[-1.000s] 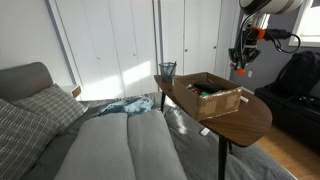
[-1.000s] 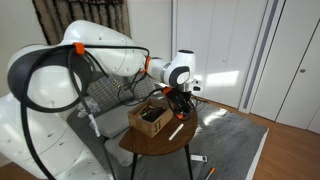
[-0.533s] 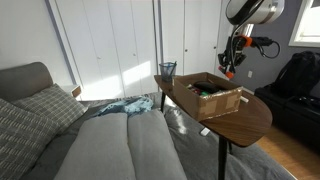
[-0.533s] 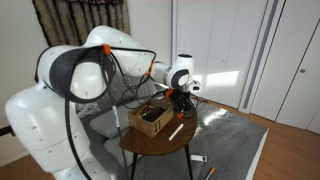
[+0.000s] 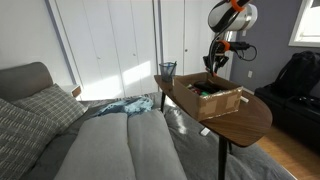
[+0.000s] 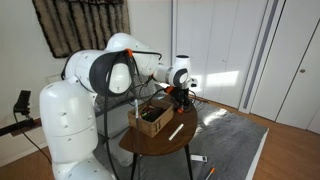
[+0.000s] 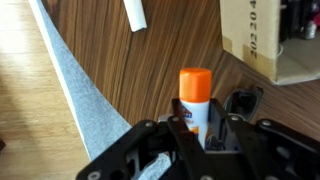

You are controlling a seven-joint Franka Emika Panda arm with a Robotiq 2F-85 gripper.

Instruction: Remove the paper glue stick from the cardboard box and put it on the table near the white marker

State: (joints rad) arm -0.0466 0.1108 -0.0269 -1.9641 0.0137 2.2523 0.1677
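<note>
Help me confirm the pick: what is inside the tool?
A glue stick with an orange cap sits clamped in the tool, above the wooden table. Its lower body is covered by the tool.

Place: a home, a living room by the look of it.
Seating: a grey sofa with a checked cushion fills the near side in an exterior view.
Walls: tall white panelled doors, like those of a closet, with sunlight on them.
Hanging: a dark patterned curtain high on the wall.
Floor: wooden boards with a grey rug laid over them.
Furniture: a small side table, oval wooden top on thin dark legs, just beside the sofa.
Loose things: a crumpled blue cloth at the sofa's far end.
</note>
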